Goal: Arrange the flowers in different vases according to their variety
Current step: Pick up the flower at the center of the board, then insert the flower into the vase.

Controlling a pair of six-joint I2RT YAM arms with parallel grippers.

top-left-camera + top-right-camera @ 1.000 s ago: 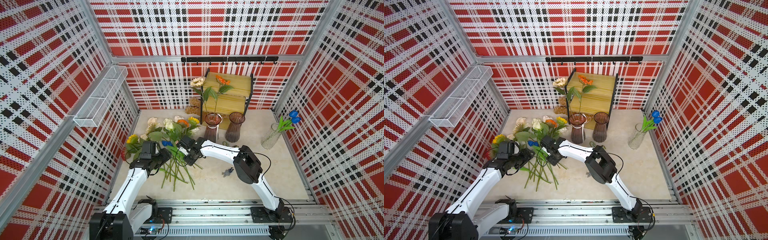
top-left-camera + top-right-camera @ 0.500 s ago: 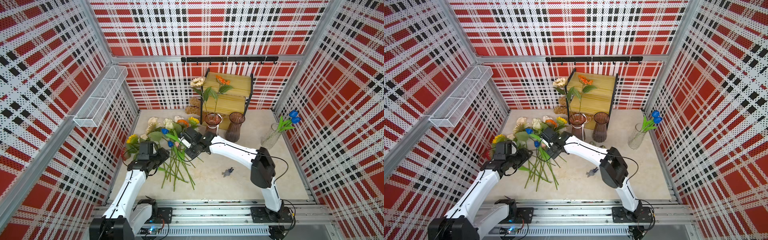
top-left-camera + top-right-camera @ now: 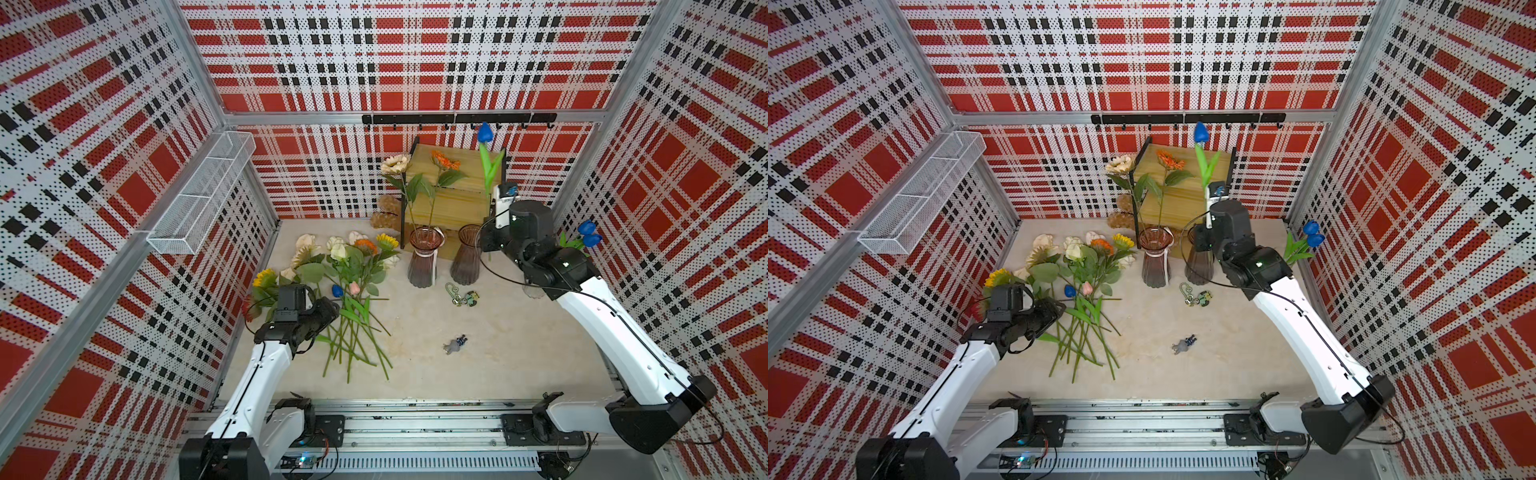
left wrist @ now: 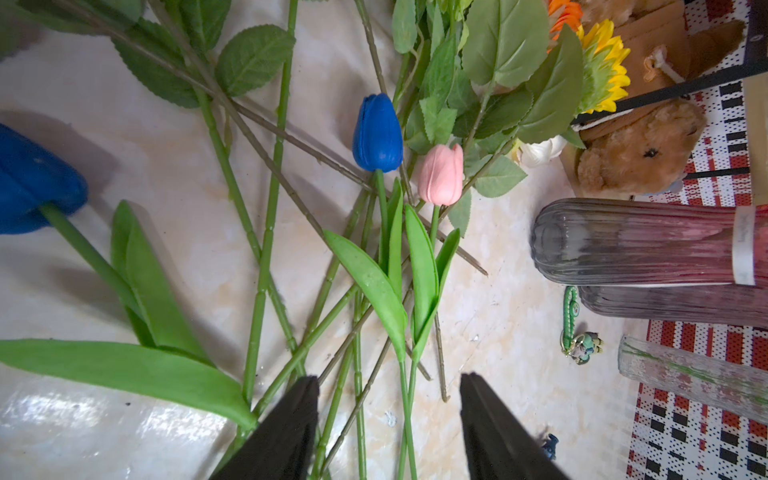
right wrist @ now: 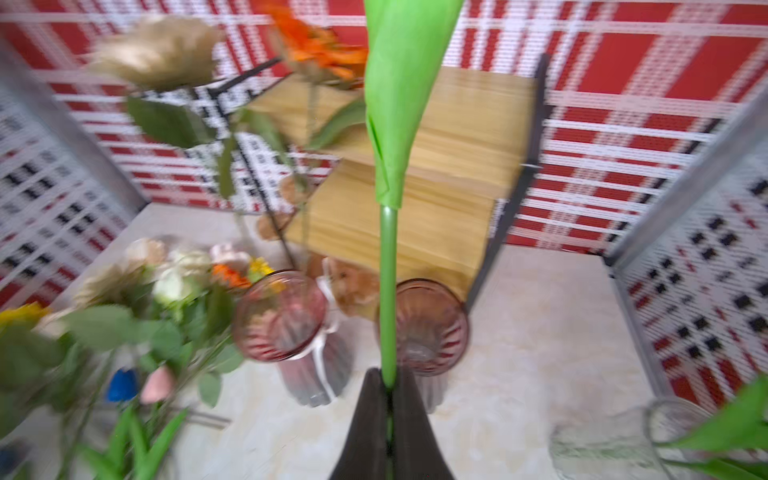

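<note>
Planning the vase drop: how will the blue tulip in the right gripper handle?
The blue tulip stands straight above the right gripper, so its stem is probably stiff. Slim stem, small bloom: likely light, might swivel.

Right wrist view crops the held tulip (image 5: 388, 270) above its leaf

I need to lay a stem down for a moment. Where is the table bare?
Bare: the front middle of the table, between the flower pile and the right arm, broken only by a small figurine. Crowded: the left side under the pile, and the back by the pink vase, brown vase and keychain.
</note>
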